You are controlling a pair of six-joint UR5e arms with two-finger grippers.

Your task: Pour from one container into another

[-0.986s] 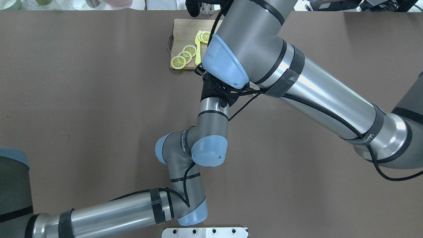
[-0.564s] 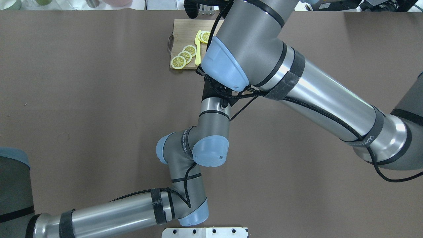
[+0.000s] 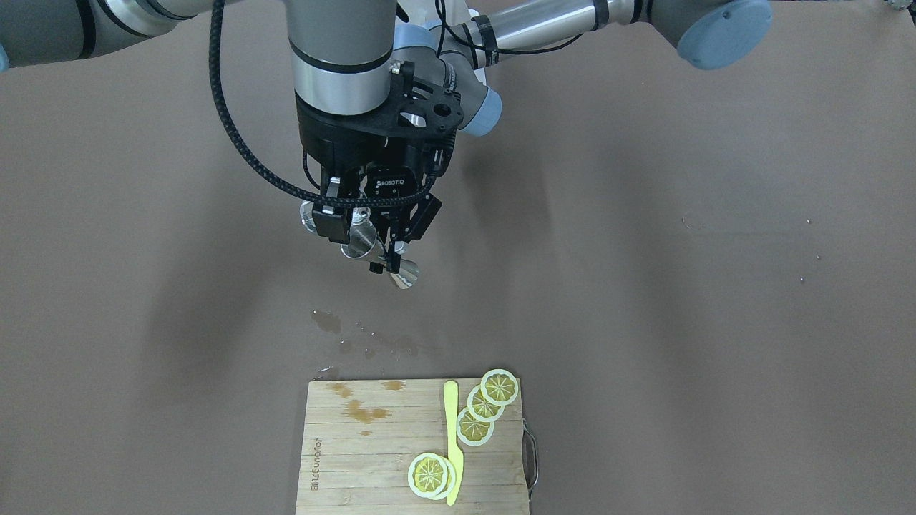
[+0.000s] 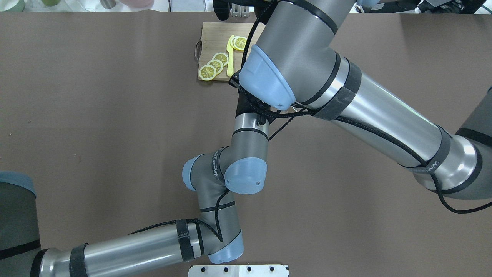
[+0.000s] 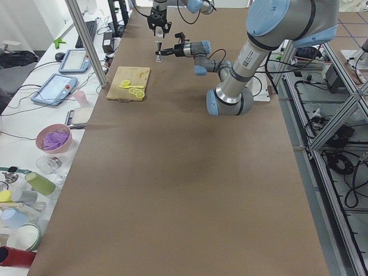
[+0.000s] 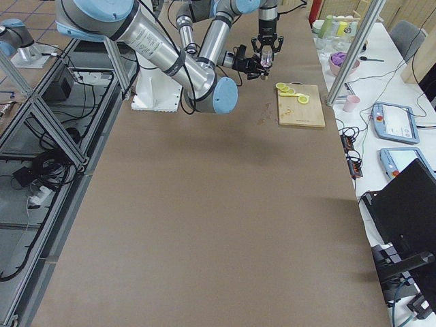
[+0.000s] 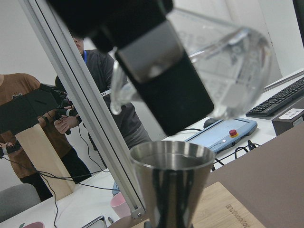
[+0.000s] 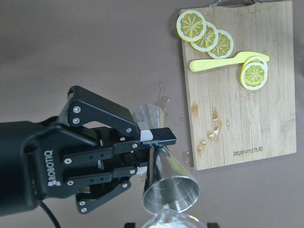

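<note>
**Glass tipped over the jigger, both held in the air**

My left pincer [image 8: 154,151] is clamped on the narrow waist of a steel jigger [image 8: 171,192]. It holds the jigger upright above the brown table [image 4: 96,115], on my side of the cutting board [image 3: 372,458] and not over it. My right pincer [image 5: 158,32] grips a clear glass [image 7: 223,66], which is tilted just above the jigger's open mouth.

Only the left wrist camera shows the glass properly. One black finger [image 7: 164,90] of my right pincer lies flat against its wall, and the tilted body hangs over the jigger's rim. I cannot tell from it whether either vessel holds liquid.

The right wrist camera looks straight down and gives the opposite picture. It shows both fingers of my left pincer closed on the jigger's waist, but the glass is only a sliver of rim at the bottom edge.

The overhead view shows neither pincer nor vessel, because my right arm [image 4: 300,50] covers that spot.

The two side views are small. They show my right pincer pointing straight down with my left pincer reaching in level beneath it.

The front view shows a wet patch [image 3: 327,321] on the table between the jigger and the board, and brownish stains [image 3: 365,413] on the board's wood. Lemon slices [image 3: 499,387] and a yellow knife [image 3: 451,436] lie on the board, well apart from the jigger.
</note>
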